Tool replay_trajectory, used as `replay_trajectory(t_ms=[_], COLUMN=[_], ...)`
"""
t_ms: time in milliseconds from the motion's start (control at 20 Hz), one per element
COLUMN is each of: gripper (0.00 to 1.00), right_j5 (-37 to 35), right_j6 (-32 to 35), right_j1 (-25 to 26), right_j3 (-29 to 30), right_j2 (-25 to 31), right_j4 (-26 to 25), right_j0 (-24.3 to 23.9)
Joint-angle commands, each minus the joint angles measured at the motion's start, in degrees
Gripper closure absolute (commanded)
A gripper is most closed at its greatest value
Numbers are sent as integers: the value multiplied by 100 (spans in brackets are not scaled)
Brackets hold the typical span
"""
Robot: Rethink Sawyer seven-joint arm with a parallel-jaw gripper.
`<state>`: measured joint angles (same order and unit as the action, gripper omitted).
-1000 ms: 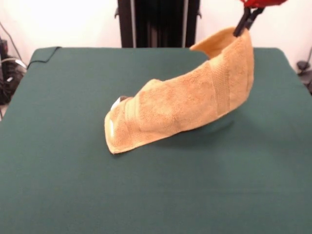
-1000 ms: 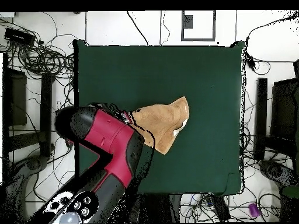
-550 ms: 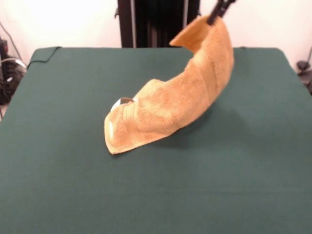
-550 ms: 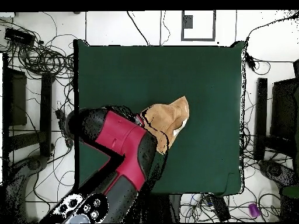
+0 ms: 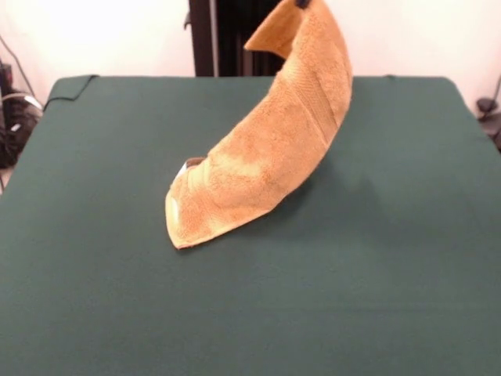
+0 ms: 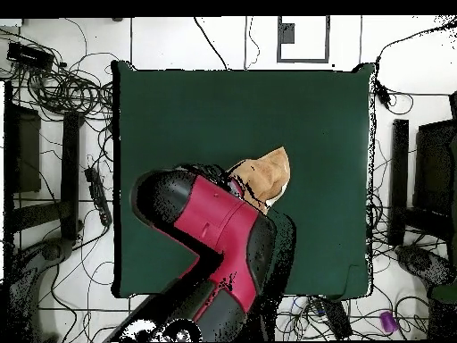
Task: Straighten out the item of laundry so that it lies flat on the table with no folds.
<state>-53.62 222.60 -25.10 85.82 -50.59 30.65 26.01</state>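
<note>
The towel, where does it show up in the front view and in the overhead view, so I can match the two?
Front view: the towel rises from the picture's middle to the top edge, upper end lifted.
Overhead view: right of centre, partly under the arm.
Shared landmark: the green table, and the towel's low corner resting on it.

Towel: orange-tan terry cloth with a rough, looped, matt pile; a flatter woven band crosses it near the raised end, and the pile reads slightly paler along the folded lower edge. Table: covered in plain dark green cloth, matt and smooth, finely textured and without sheen. Arm: hard red and black shell, smooth, with a faint satin gloss in the overhead view.
</note>
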Motion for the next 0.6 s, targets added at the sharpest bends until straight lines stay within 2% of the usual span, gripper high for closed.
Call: replay_trajectory(t_ms=[50,450,600], gripper=[100,100,100], right_j5=[-246,-194,-377], right_j6=[159,420,154], right_j1=[117,437,246], right_j3=[237,-94,-53], right_j2=[1099,1103,1099], right_j4=[51,-5,-146], right_j0=[51,-67,-66])
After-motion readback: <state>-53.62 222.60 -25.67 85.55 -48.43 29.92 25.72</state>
